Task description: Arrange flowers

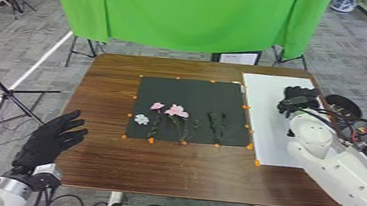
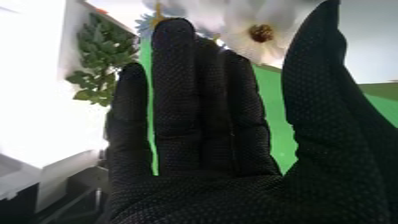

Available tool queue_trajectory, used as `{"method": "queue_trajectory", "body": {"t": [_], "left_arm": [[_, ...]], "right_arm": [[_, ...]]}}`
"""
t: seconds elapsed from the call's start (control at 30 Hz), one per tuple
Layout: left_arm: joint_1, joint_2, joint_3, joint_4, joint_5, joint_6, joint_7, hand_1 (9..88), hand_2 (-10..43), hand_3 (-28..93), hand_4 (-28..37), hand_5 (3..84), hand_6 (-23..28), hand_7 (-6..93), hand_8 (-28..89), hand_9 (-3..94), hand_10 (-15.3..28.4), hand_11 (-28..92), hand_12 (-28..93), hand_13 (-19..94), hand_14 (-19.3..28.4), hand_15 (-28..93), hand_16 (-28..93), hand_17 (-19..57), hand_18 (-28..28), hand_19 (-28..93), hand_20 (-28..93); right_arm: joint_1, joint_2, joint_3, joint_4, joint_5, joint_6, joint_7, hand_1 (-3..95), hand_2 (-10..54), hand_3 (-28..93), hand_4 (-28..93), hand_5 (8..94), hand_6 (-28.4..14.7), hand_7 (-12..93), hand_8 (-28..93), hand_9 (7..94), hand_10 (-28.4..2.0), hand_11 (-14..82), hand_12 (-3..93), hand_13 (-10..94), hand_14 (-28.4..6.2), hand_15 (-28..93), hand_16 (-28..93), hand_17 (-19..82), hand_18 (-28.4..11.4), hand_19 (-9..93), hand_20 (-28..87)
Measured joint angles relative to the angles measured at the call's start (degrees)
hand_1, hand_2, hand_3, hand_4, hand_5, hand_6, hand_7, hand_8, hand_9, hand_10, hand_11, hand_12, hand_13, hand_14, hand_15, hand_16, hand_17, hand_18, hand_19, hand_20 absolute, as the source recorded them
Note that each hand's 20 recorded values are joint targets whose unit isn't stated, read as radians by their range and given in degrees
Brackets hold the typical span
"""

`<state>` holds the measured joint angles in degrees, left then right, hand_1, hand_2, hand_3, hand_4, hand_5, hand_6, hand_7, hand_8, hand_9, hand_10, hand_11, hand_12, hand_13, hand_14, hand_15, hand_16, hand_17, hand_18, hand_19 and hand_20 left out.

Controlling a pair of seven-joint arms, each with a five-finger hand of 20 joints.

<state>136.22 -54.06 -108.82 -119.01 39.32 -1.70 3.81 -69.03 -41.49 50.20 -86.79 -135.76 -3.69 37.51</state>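
Fingers straight, thumb wide: right hand [image 2: 209, 200], right of black mat [image 1: 198, 91].
Its nearest green stems [image 1: 214, 123], on the mat's right half, run near-to-far.

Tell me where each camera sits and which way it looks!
Head view: on the robot's head, looking forward and down at the brown wooden table; shows the white left arm with black-gloved left hand, white right arm with black-gloved right hand.
Right wrist view: on the right arm's wrist, looking past the right hand's fingers to a white, dark-centred flower and green leaves.
Both share: right hand, green cloth.
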Motion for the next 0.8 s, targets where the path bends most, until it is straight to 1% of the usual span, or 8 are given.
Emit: {"method": "queue_trajectory", "body": {"t": [0.03, 0.1, 0.13, 0.2, 0.27, 0.43, 0.53, 0.8], "left_arm": [[0.00, 0.00, 0.00, 0.00, 0.00, 0.00, 0.00, 24.2, 0.5, 72, -28.3, 32.1, 5.7, 18.0, -10, 27.2, 13.5, 25, 17, 20, 17.9, 47, -4, -9.7, 22.0, 41, 9], [0.00, 0.00, 0.01, 0.00, 0.00, 0.00, 0.00, 24.3, 0.6, 72, -28.3, 32.0, 5.7, 18.1, -10, 27.2, 13.5, 25, 17, 20, 17.9, 47, -4, -9.7, 22.0, 41, 9], [0.00, 0.00, 0.02, 0.00, 0.00, 0.00, 0.00, 24.2, 0.6, 72, -28.3, 32.0, 5.7, 18.1, -10, 27.2, 13.5, 25, 17, 20, 17.9, 47, -4, -9.7, 22.0, 41, 9], [0.00, 0.00, 0.02, 0.00, 0.00, 0.00, 0.00, 24.2, 0.6, 72, -28.3, 32.0, 5.7, 18.1, -10, 27.2, 13.5, 25, 17, 20, 17.9, 47, -5, -9.6, 22.0, 41, 9], [0.00, 0.01, 0.02, 0.00, 0.00, 0.00, 0.00, 24.2, 0.7, 72, -28.3, 32.1, 5.7, 18.1, -10, 27.2, 13.5, 25, 17, 20, 17.9, 47, -4, -9.6, 22.0, 41, 9], [0.01, 0.00, 0.00, -0.01, 0.00, 0.00, 0.02, 24.2, 0.6, 73, -28.3, 32.1, 5.7, 18.2, -10, 27.2, 13.5, 25, 17, 20, 17.9, 47, -4, -9.6, 22.0, 41, 9], [0.03, 0.00, -0.07, -0.02, 0.00, 0.01, 0.05, 24.2, 0.6, 72, -28.3, 32.0, 5.7, 18.2, -10, 27.2, 13.5, 25, 17, 20, 17.9, 47, -4, -9.6, 22.0, 41, 9], [0.06, 0.00, -0.19, -0.04, 0.00, 0.03, 0.05, 24.2, 0.6, 72, -28.3, 32.0, 5.7, 18.2, -10, 27.2, 13.5, 25, 17, 20, 17.9, 47, -5, -9.7, 21.9, 41, 9]], "right_arm": [[0.05, -0.08, 0.00, 0.10, 0.25, -0.14, -0.33, 34.6, -9.5, 88, -28, 48.8, 3.0, 46, -18, 61.4, -7.7, 31.9, 24.0, 65, -2.9, 49, 24, 16, -18.0, 66, 36], [0.15, -0.27, 0.00, 0.30, 0.69, -0.51, -1.17, 38.8, -9.5, 84, -28, 51.6, 2.9, 52, -6, 69.9, -6.3, 25.2, 34.0, 68, -1.9, 46, 31, 18, -17.5, 67, 37], [0.18, -0.36, 0.00, 0.36, 0.82, -0.76, -1.62, 39.1, -9.5, 83, -28, 51.7, 2.9, 53, -5, 70.4, -6.2, 24.9, 34.5, 69, -1.8, 46, 31, 18, -17.4, 67, 37], [0.20, -0.55, 0.00, 0.50, 0.86, -0.91, -2.38, 43.6, -6.9, 82, -28, 57.5, 4.2, 56, -2, 79.2, -5.2, 18.2, 43.9, 72, -1.6, 46, 34, 21, -16.9, 68, 37], [0.20, -0.67, -0.01, 0.64, 0.78, -0.42, -2.94, 45.2, -6.7, 83, -28, 62.9, 4.2, 56, -1, 83.5, -4.4, 20.2, 46.8, 76, -1.9, 49, 35, 23, -16.6, 69, 38], [0.05, -0.69, -0.14, 0.70, 0.39, 3.31, -4.35, 45.4, -8.0, 84, -28, 65.5, 4.0, 55, -1, 85.1, -4.5, 19.8, 47.5, 77, -2.0, 50, 34, 23, -16.5, 70, 38], [-0.03, -0.56, -0.07, -0.18, 0.41, 3.88, -5.01, 45.6, -8.0, 84, -28, 65.7, 4.0, 55, -1, 85.3, -4.3, 19.6, 47.7, 77, -2.2, 50, 34, 23, -16.5, 70, 38], [0.72, -0.08, -0.59, -10.81, 6.40, 4.75, -10.62, 45.5, -8.2, 84, -28, 66.0, 3.9, 55, 0, 85.6, -4.1, 18.9, 48.6, 77, -2.0, 50, 34, 23, -16.6, 70, 38]]}}
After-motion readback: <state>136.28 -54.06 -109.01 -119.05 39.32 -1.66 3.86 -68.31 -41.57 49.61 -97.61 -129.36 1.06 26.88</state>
